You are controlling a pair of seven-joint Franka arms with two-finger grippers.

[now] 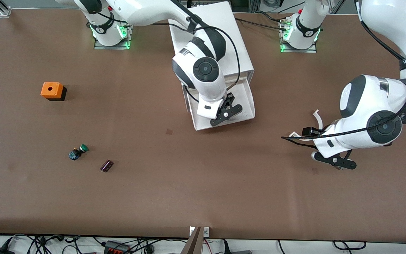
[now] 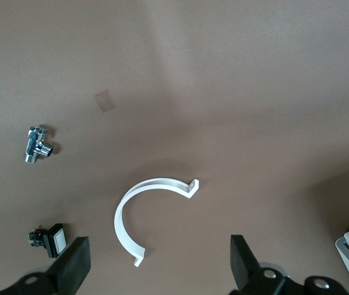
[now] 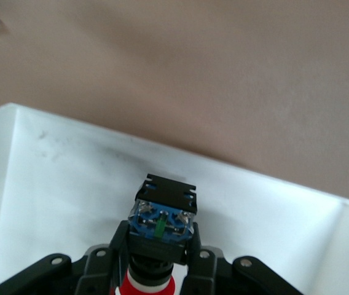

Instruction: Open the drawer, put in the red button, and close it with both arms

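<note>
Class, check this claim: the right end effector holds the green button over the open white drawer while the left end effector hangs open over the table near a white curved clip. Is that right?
Not quite. The right end effector grips the red button, as the right wrist view shows; the green button lies on the table. The rest stands: it is over the open white drawer, and the left end effector hangs open near the white curved clip.

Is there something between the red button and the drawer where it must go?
Nothing visible. The right gripper holds the red button over the open drawer, whose floor beneath it is bare.
</note>
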